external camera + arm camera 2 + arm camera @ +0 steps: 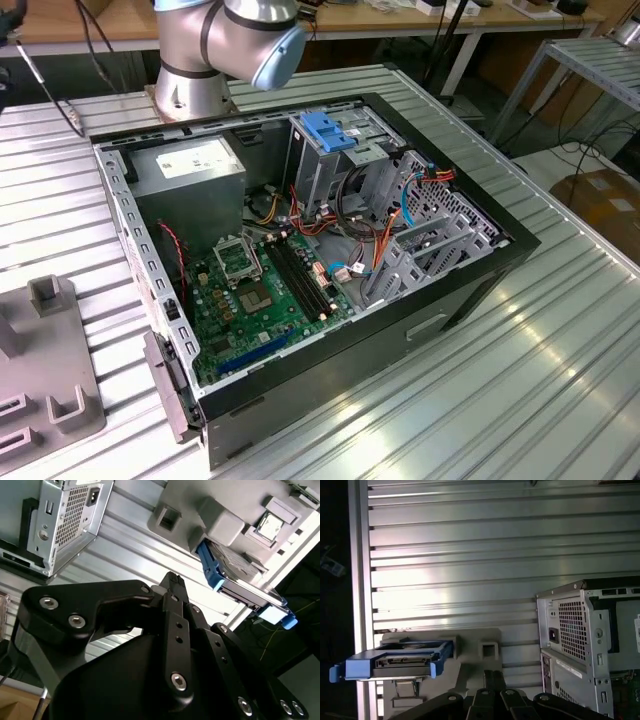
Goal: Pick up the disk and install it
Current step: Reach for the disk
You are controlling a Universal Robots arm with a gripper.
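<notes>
The gripper, jaws together and empty, hangs apart from the disk on its grey holder.

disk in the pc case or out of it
Out. The disk sits on the grey holder beside the computer case, not inside it.

We see a robotics lab or workshop: a robot arm mounted on a ribbed aluminium table, an opened computer case with its circuit board exposed, wooden workbenches behind, and loose cables beside a cardboard box.
</notes>
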